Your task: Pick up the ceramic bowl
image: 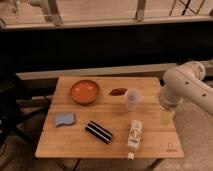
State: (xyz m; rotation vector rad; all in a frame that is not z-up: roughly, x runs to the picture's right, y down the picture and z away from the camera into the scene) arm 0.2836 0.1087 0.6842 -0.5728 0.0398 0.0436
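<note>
The ceramic bowl [84,92] is round, shallow and orange-red with a darker rim. It sits upright on the back left part of the wooden table [150,147]. The white arm [186,86] comes in from the right. The gripper [167,116] hangs below it over the table's right edge, well to the right of the bowl and beyond the clear cup [132,99]. Nothing shows in the gripper.
A small dark-red flat object [118,91] lies right of the bowl, beside the cup. A blue sponge [64,119], a black striped item [98,131] and a lying white bottle [134,135] are along the front. A dark wall and railing stand behind the table.
</note>
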